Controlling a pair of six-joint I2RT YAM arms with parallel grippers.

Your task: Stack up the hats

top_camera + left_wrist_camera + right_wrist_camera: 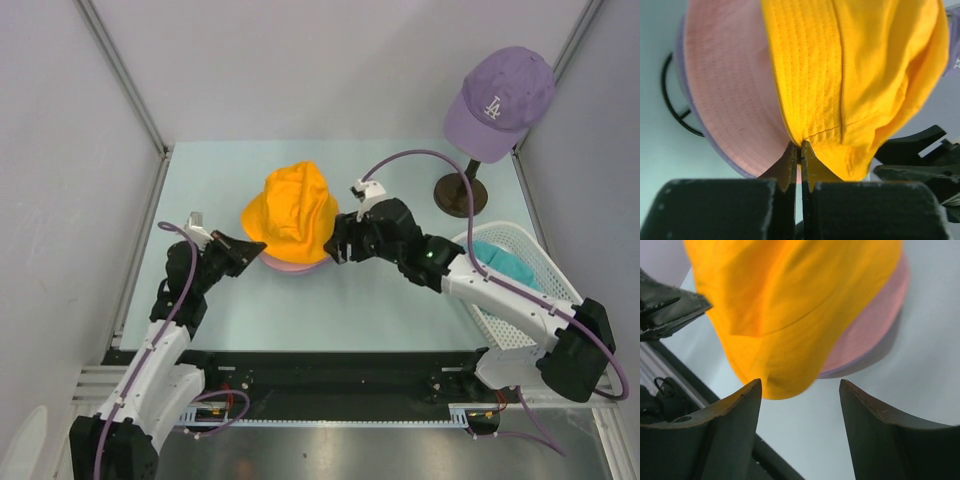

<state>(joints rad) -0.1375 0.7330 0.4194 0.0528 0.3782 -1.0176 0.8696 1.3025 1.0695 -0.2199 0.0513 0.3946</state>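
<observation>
The orange hat [290, 212] lies crumpled on top of the pink hat [300, 264], which rests on the lavender hat [283, 271] at mid-table. My left gripper [250, 248] is shut on the orange hat's [860, 75] brim at its left edge, the fingertips [792, 155] pinching the fabric over the pink hat [730, 90]. At the hat's right side my right gripper [335, 240] stands open, nothing between its fingers [740, 405], just short of the orange hat [790, 305]. The teal hat [505, 262] lies in the white basket [530, 300].
A purple LA baseball cap [500, 98] sits on a stand with a round dark base [460, 195] at the back right. The white basket stands at the table's right edge. Grey walls close in the left, back and right sides.
</observation>
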